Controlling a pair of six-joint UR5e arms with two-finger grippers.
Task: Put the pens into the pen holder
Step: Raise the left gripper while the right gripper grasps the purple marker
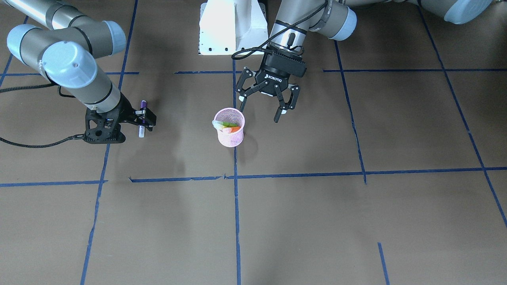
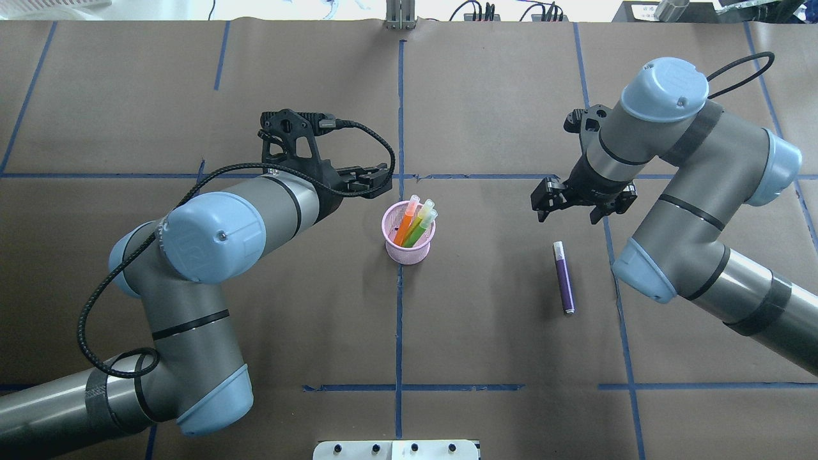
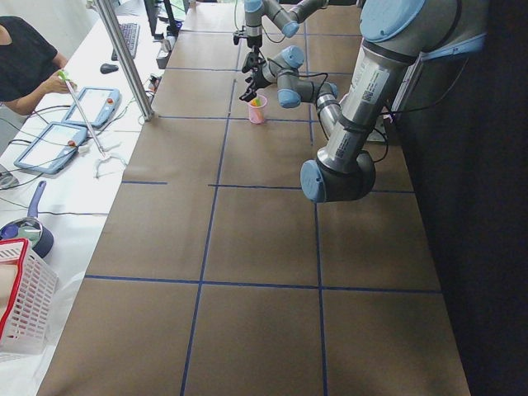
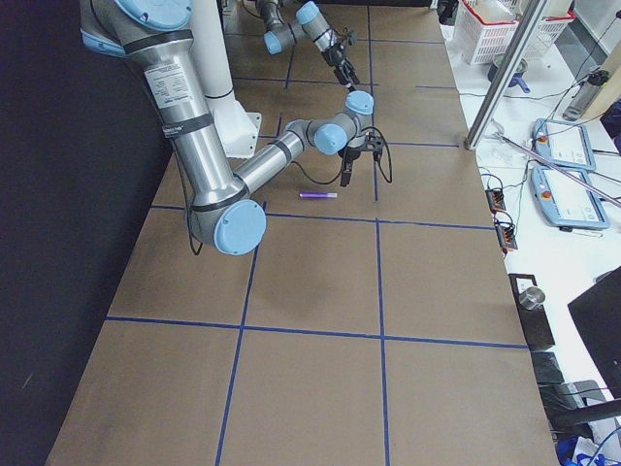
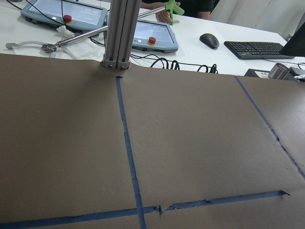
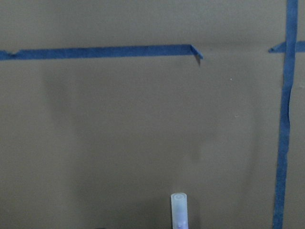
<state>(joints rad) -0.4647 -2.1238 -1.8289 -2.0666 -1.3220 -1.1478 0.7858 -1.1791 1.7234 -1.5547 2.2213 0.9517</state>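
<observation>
Fingers of right gripper (image 2: pixel 572 211) hover spread over the slim purple pen (image 2: pixel 563 278) lying on the desk (image 2: pixel 486 332) right of the round pink wire-mesh pen holder (image 2: pixel 409 246), evidently aligning for pickup; left gripper (image 1: pixel 260 113) fingers stand open.

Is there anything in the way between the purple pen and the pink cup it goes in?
No, nothing visible. Only bare table lies between the purple pen and the pen holder. The left gripper hangs open on the holder's other side, away from that path.
</observation>
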